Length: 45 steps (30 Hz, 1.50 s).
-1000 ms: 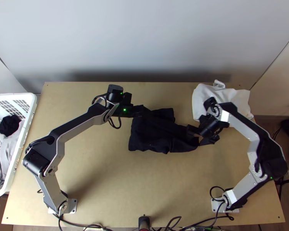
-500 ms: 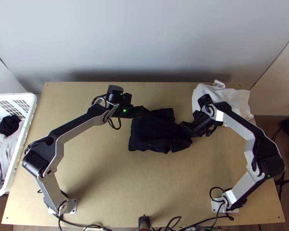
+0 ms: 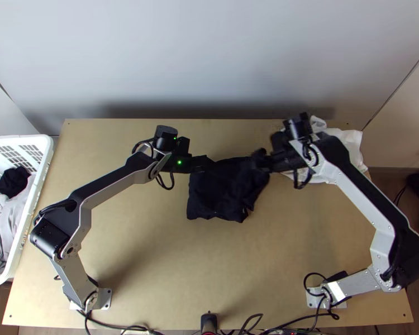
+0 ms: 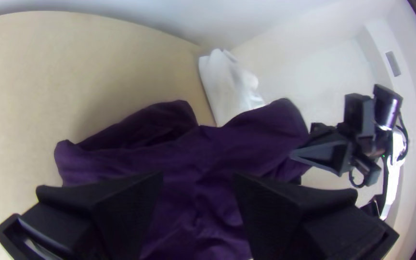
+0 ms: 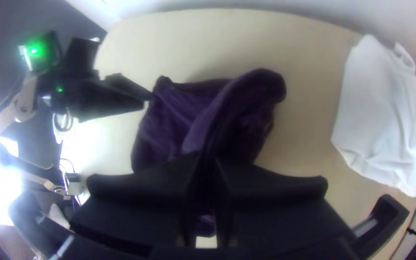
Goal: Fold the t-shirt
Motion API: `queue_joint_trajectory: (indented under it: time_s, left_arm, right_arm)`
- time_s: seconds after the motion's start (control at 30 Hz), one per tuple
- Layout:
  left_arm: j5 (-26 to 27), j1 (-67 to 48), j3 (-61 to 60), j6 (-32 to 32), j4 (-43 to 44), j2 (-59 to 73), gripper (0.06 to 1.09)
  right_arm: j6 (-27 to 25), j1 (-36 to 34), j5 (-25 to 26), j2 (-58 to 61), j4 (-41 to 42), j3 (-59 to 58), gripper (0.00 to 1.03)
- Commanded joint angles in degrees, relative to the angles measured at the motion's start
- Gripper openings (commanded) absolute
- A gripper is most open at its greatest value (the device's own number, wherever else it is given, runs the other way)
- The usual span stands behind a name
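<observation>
On table (image 3: 153,257), near to far.

Mid-table: shirt (image 3: 218,192), dark, near part low with uneven edge, right part lifted in a loose fold. Possible fault: near edge pulled askew by tension toward far side, with no hold seen on near part.

Farther, at shirt's far left corner: left gripper (image 3: 205,163), fingers wide apart, no pinch made out. Possible fault: corner sliding or lifting under a tug from across, for lack of anchor.

Opposite, at shirt's far right: right gripper (image 5: 207,168), closed on a raised fold. Possible fault: flap laid down twisted or bunched, from one narrow hold; also a knock against left gripper if carried too far across.

Farther still, partly beneath right arm (image 3: 357,195): white cloth (image 3: 348,142), loosely heaped. Possible fault: snagged and dragged along by a low pass.
</observation>
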Motion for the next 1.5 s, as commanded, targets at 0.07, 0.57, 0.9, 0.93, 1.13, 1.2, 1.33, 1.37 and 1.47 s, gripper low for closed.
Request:
queue_joint_trajectory:
  time_s: [0.07,0.57,0.9,0.93,1.13,1.2,1.33,1.37,1.47]
  left_arm:
    - [-0.2,5.11,-2.51,-0.47,-0.03,-3.73,0.78]
    - [1.91,21.46,-13.59,-1.7,-0.39,-16.12,0.78]
    - [2.0,26.91,-19.21,-1.44,0.58,-18.58,0.78]
    - [2.0,27.08,-19.39,-1.44,0.67,-18.58,0.78]
    - [2.0,27.0,-19.65,-1.18,1.02,-18.32,0.78]
    - [2.09,27.0,-20.0,-1.09,1.28,-18.14,0.78]
    - [2.18,26.47,-20.79,-1.09,2.08,-17.7,0.78]
    - [2.26,26.29,-20.88,-1.09,2.25,-17.7,0.78]
    - [2.26,25.85,-20.88,-1.26,2.6,-17.62,0.78]
  right_arm:
    - [-1.07,9.37,0.51,2.21,4.5,8.37,0.03]
    - [0.6,19.74,-1.43,17.33,3.79,27.88,0.03]
    - [1.13,23.43,-3.54,22.34,3.88,35.97,0.03]
    - [1.04,23.25,-3.54,22.34,3.88,35.79,0.03]
    - [0.42,17.28,-3.54,19.79,3.88,27.79,0.03]
    - [-0.19,14.82,-3.54,18.03,4.14,24.19,0.03]
    - [-1.95,10.25,-3.54,15.75,5.2,17.51,0.03]
    - [-2.39,9.19,-3.54,15.31,5.81,15.93,0.03]
    - [-3.27,6.64,-3.54,14.96,7.57,11.62,0.03]
